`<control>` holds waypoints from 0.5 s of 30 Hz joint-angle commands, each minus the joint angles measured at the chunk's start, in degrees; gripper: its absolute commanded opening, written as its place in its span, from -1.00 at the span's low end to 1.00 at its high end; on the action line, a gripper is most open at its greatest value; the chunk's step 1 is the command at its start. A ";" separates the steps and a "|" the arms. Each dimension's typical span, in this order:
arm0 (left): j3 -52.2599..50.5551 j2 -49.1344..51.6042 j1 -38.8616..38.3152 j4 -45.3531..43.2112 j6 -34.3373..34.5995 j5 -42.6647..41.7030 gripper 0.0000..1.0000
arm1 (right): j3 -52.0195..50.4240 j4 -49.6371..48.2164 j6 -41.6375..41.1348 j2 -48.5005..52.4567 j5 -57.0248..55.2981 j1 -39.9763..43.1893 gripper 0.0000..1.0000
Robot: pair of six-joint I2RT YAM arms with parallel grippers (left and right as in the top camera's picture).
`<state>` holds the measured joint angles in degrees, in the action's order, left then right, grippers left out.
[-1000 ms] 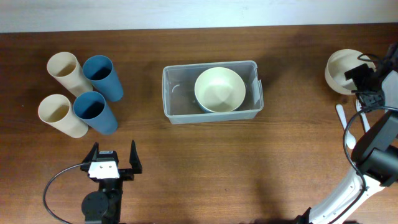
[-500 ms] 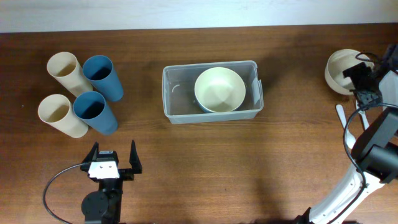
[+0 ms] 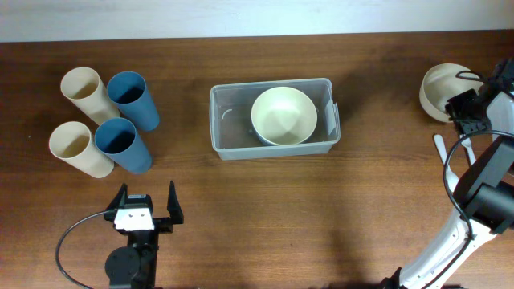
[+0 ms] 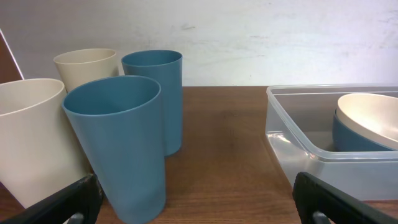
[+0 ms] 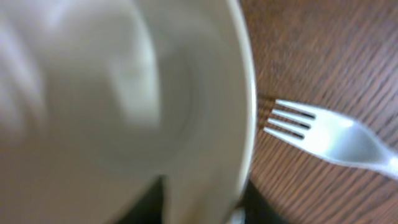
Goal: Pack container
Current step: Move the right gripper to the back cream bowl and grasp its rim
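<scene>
1. Right end effector (image 3: 466, 104) is drawing its jaws in from the wide spread of a second ago, and it is sitting slightly lower in the overhead view, at the loose bowl (image 3: 438, 88) on the far right of the surface (image 3: 265, 209).
2. In the blurred right wrist view, that bowl's rim is running between the dark fingers, so the end effector is closing on the bowl's wall.
3. A white fork (image 5: 329, 137) is lying flat just beside the loose bowl, its tines pointing at the rim.
4. Left end effector (image 3: 146, 199) is hanging wide open and holding nothing, near the front edge and just in front of the cups.
5. The container (image 3: 229, 136) is sitting mid-surface, between the cups and the loose bowl.
6. Inside it, toward the right end, a cream bowl (image 3: 283, 115) is nesting in a blue bowl (image 4: 354, 134).
7. On the left, two cream cups (image 3: 83, 90) and two blue cups (image 3: 132, 100) are standing in a tight cluster, with the blue pair nearer the container.
</scene>
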<state>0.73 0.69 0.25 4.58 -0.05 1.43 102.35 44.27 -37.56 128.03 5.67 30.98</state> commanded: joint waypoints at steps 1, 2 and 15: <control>-0.22 -0.39 0.24 0.17 -0.87 -0.61 0.99 | -0.17 0.15 -0.17 0.31 0.15 0.26 -0.85; -0.22 -0.39 0.26 0.17 -0.87 -0.61 0.99 | -0.17 0.07 -0.17 0.28 0.17 0.26 -0.92; -0.22 -0.39 0.24 0.17 -0.87 -0.61 0.99 | 9.49 0.37 11.56 -2.01 25.90 1.33 -0.93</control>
<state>0.73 0.69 0.25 4.58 -0.05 1.43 106.80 44.66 -31.92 128.03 19.53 31.97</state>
